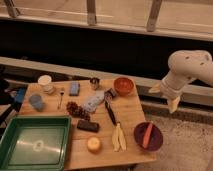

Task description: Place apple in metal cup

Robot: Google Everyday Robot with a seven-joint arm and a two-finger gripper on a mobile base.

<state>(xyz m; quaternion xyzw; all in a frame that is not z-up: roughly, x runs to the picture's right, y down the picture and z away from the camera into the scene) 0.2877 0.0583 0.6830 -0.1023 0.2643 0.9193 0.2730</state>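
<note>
The apple (93,144) is a small round yellow-orange fruit near the front edge of the wooden table (132,107). The metal cup (94,83) is a small shiny steel cylinder standing at the back of the table, left of the orange-red bowl (123,85). My gripper (168,98) hangs off the white arm to the right of the table, beyond its edge, well apart from both the apple and the cup. Nothing shows in it.
A green tray (34,142) sits at the front left. A white paper cup (45,82), a blue-grey cup (36,102), a banana (118,136), a purple plate (148,136) with a carrot, a dark block (87,125) and other small items lie on the table.
</note>
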